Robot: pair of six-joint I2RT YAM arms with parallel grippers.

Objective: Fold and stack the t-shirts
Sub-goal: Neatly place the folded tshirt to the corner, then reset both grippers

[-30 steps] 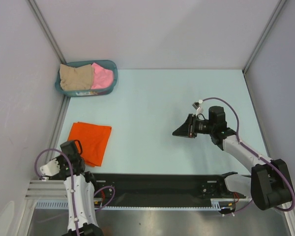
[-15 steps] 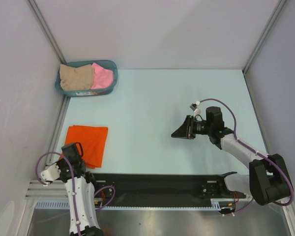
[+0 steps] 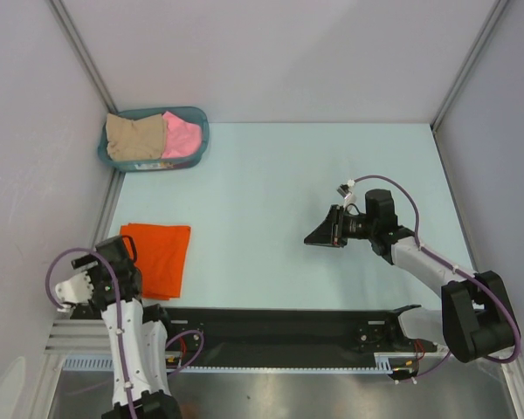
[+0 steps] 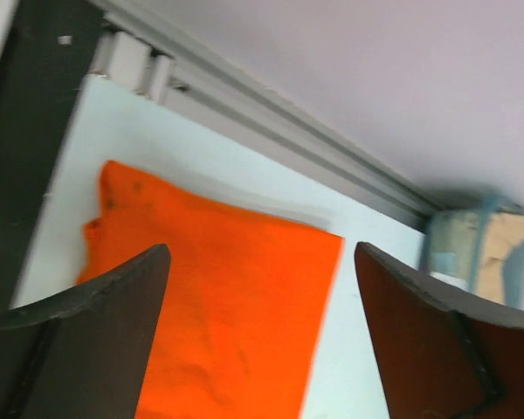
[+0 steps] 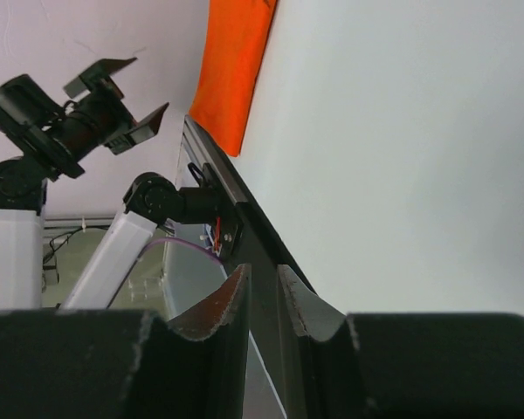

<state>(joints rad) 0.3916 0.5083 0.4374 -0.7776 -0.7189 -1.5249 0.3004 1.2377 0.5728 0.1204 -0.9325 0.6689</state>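
The folded orange t-shirt point(image 3: 157, 257) is seen lying flat at the near left edge of the table point(image 3: 288, 175), with the left gripper point(image 4: 262, 251) held over it, jaws spread wide and empty. The right gripper point(image 3: 319, 234) is held mid-table, jaws pressed nearly together on nothing. The pink t-shirt point(image 3: 182, 135) and beige t-shirt point(image 3: 135, 138) are heaped in the teal basket point(image 3: 202, 131) at the far left corner.

Teal plastic basket point(image 3: 203, 135) in the far left corner of a pale blue table point(image 3: 314, 166), metal frame post point(image 3: 83, 57) rising behind the basket, black base strip point(image 3: 279, 327) along the table edge opposite the basket
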